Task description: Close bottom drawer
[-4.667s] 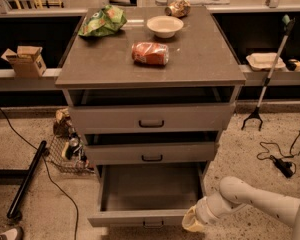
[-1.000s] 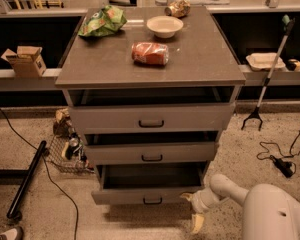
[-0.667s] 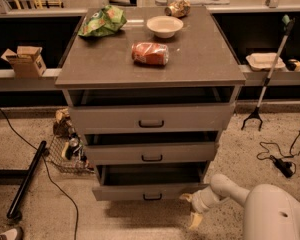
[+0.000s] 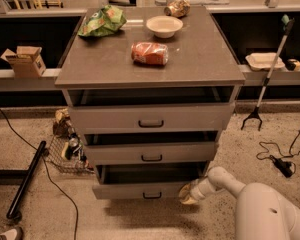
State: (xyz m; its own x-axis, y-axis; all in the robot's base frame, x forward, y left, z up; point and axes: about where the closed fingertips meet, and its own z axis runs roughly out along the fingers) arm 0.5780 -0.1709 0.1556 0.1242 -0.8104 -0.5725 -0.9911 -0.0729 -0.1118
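The bottom drawer [image 4: 140,189] is the lowest of three grey drawers, with a small dark loop handle [image 4: 152,195] at its centre. It stands pulled out a short way, with a dark strip of interior showing above its front. My gripper [image 4: 189,193] is at the right end of the drawer front, low near the floor, touching or nearly touching it. My white arm [image 4: 230,180] reaches in from the lower right.
The middle drawer [image 4: 151,153] and top drawer [image 4: 150,117] also stand slightly out. On the cabinet top lie a green bag [image 4: 102,21], a bowl [image 4: 164,26] and a red can [image 4: 149,53]. A wire basket [image 4: 66,154] and cables lie on the floor at left.
The bottom drawer has slid inward, from far out to only slightly out. My gripper has followed its front toward the cabinet.
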